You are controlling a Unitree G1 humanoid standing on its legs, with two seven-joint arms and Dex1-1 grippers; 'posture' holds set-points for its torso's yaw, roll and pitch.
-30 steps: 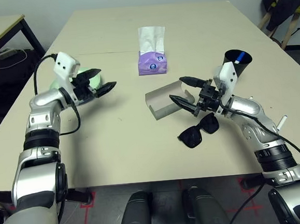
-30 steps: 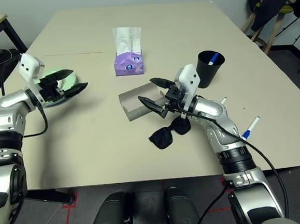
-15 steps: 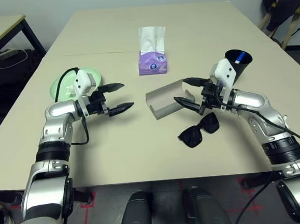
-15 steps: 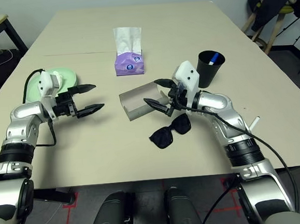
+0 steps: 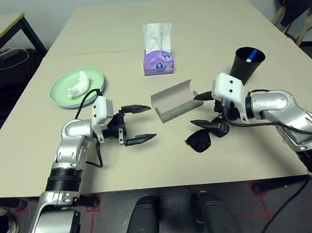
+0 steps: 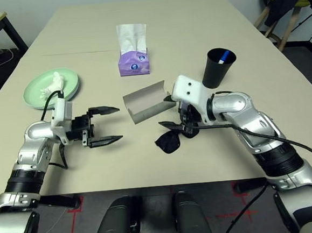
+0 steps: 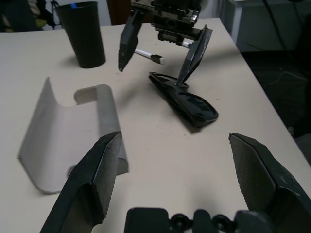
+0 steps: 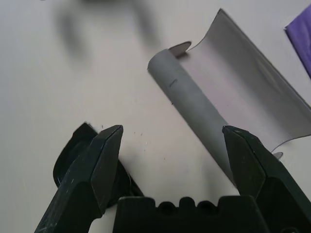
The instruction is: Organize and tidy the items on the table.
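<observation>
On the left side of the table [image 5: 122, 167], near its left edge, sits the green plate [image 5: 61, 95] with the crumpled tissue [image 5: 78, 82] lying in it. That looks like one job already done.

A little nearer the front edge, the left gripper [image 5: 136, 123] hangs just above the table with its two black fingers wide apart. It holds nothing. It points toward the middle, where the grey glasses case [image 5: 172, 99] lies open like a little trough.

Behind the case, toward the far edge, stands a purple tissue box [image 5: 158, 63] with a white tissue sticking up.

Just in front of the case and a bit to the right lie the black sunglasses [image 5: 204, 139], folded, flat on the table. They are not in the case yet. The right gripper [image 7: 160, 54] is right over them, fingers spread apart, one tip by the case and one tip low beside the glasses. It has not closed on them.

Further right stands the black cup [image 5: 245, 64] with one marker inside. Two other white markers lie loose on the table beyond the right gripper.

So I think the tidy-up is about half done. The sunglasses need to go in the case, the case needs closing, and the loose markers need to go in the cup.
</observation>
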